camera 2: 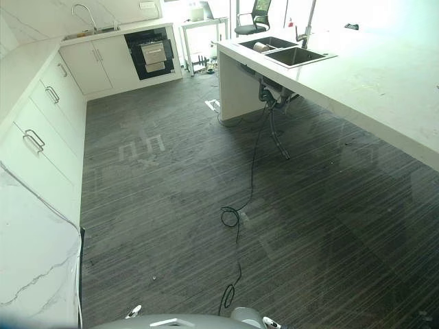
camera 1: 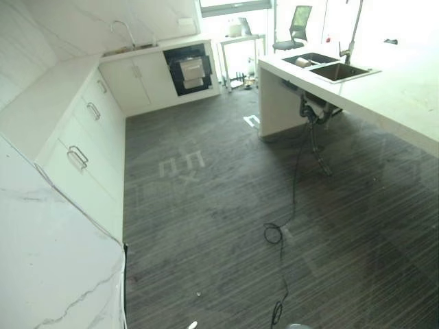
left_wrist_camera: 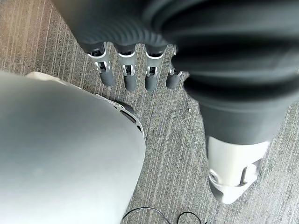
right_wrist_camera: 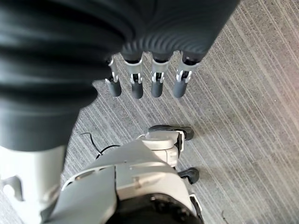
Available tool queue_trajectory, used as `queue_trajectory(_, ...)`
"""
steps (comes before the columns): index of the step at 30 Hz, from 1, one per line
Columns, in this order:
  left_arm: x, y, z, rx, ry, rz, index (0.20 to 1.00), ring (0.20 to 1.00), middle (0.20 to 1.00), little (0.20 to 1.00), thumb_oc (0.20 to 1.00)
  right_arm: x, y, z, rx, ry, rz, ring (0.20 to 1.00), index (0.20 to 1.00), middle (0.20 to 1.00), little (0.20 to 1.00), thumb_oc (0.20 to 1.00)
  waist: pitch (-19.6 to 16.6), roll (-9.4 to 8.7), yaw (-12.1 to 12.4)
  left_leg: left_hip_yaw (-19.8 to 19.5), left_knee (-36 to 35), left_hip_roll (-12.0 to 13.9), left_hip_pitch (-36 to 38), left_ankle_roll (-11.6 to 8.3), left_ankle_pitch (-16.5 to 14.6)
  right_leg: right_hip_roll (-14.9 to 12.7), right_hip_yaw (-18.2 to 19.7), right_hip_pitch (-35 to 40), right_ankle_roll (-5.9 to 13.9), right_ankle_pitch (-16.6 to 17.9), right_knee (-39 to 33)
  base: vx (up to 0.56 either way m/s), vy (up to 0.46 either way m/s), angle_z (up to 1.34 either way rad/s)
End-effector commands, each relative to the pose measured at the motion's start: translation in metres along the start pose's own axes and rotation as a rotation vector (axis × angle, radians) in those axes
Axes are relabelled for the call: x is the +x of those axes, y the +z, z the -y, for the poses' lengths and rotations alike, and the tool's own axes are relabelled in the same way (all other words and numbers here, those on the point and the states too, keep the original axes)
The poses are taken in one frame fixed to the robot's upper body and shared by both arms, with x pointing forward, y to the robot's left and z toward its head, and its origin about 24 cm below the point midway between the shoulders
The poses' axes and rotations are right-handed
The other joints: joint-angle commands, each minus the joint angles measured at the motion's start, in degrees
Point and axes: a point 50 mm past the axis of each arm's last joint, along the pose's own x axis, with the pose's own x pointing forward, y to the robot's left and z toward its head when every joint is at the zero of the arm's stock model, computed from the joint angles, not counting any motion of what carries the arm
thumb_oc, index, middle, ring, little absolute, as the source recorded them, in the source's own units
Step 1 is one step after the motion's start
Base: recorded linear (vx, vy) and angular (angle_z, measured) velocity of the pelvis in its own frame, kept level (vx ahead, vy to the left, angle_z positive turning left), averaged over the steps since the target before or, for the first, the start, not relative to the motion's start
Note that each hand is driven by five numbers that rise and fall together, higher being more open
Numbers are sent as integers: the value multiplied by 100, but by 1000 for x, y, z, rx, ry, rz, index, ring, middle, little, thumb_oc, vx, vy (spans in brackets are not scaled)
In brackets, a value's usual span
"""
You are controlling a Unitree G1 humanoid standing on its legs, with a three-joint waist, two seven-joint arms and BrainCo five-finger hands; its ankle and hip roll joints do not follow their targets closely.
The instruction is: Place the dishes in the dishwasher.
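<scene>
The black-fronted dishwasher [camera 1: 188, 68] is built into the white cabinets at the far wall, across the dark striped floor. A double sink [camera 1: 341, 71] is set in the island counter at the right, and a round dish [camera 1: 302, 62] lies in its far basin. My left hand [left_wrist_camera: 126, 70] hangs down over the floor with straight fingers and holds nothing. My right hand [right_wrist_camera: 145, 79] hangs the same way, fingers straight and empty. Both hands are far from the sink and the dishwasher.
White drawers and cabinets [camera 1: 89, 130] run along the left, and a marble counter [camera 1: 48, 274] stands at the near left. The island counter [camera 1: 405, 103] juts in from the right. An office chair [camera 1: 296, 27] and a small table [camera 1: 240, 41] stand beyond the dishwasher.
</scene>
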Motion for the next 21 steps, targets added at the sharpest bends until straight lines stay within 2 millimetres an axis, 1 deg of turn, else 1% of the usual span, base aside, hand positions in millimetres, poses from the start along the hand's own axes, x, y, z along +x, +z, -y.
queue_trajectory(1, 1, 7, 11, -3, -21, 10, 1000, 1000, 1000, 1000, 1000, 3, 9, -12, -43, 28, 12, 1000, 1000, 1000, 1000, 1000, 24, -106, 15, 108, 400, -87, 97, -150, -768, -53, -212, 465, 659, 618, -978, -2, -9, 4)
queue_trajectory(9, 1, 6, 10, 13, -14, 8, 1000, 1000, 1000, 1000, 1000, 3, 7, -10, -46, 20, 4, 1000, 1000, 1000, 1000, 1000, 19, -97, 21, 86, 400, -96, 92, -154, -766, -44, -202, 463, 655, 613, -978, -1, -4, 2)
queue_trajectory(21, 1, 8, 9, 62, -1, 21, 1000, 1000, 1000, 1000, 1000, 3, 10, -12, -44, 34, 14, 1000, 1000, 1000, 1000, 1000, 47, -85, 11, 84, 400, -85, 99, -156, -773, -30, -194, 460, 648, 601, -978, 0, 0, 0)
